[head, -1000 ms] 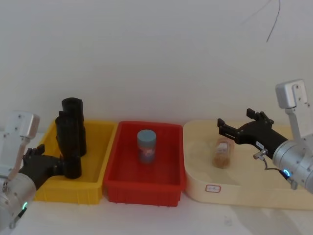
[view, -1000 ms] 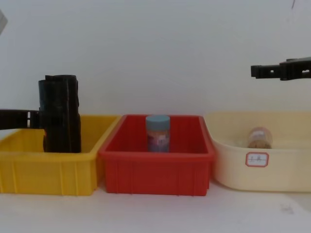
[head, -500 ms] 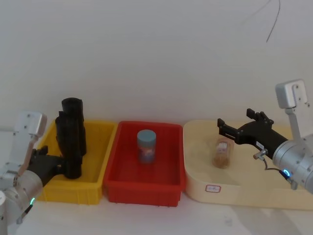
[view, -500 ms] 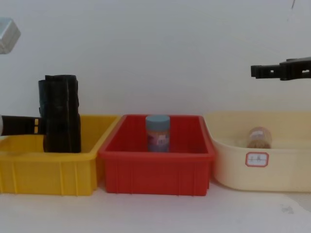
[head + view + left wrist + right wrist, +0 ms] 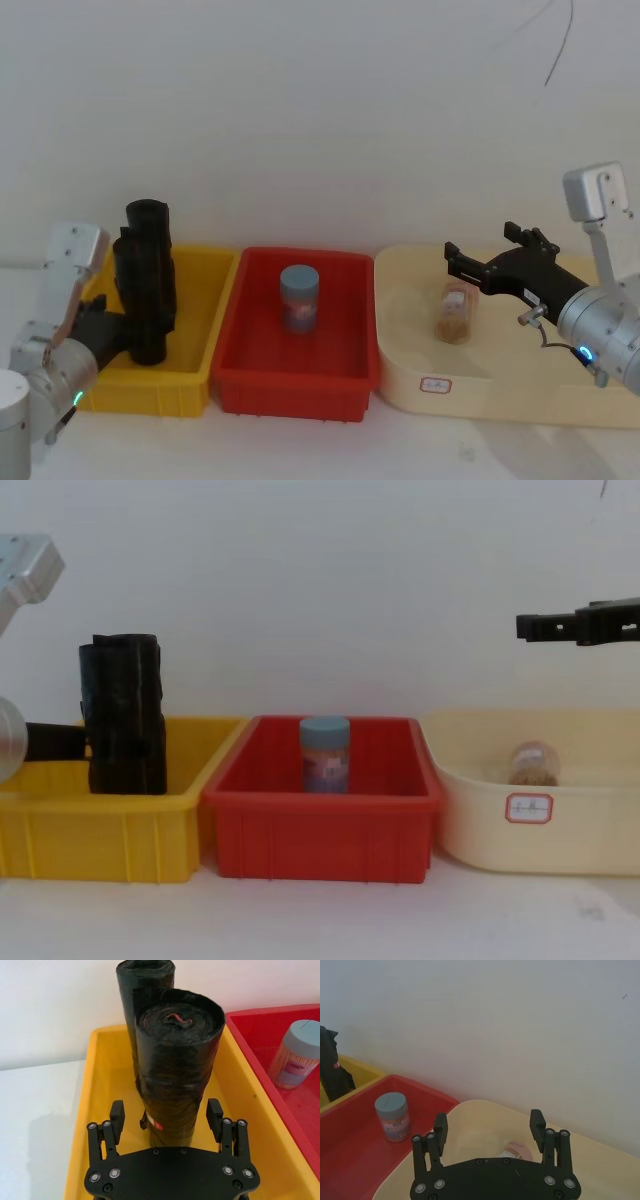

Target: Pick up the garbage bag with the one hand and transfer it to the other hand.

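Garbage bag (image 5: 177,1050) stands upright in the yellow bin (image 5: 85,1110) between the spread fingers of the left gripper (image 5: 166,1110), which has dropped lower; right gripper (image 5: 488,1118), spread, hangs unmoved above the cream tub (image 5: 500,395)

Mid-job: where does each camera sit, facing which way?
Head: high, looking down on the yellow plastic bin, red plastic bin and cream tub; left gripper and right gripper at its edges.
Chest: low, level with the bins' sides; right gripper upper right.
Left wrist: behind the open left gripper, facing the glossy black garbage bag roll.
Right wrist: behind the open right gripper, above the tub.
Head and right wrist share the blue-lidded jar.
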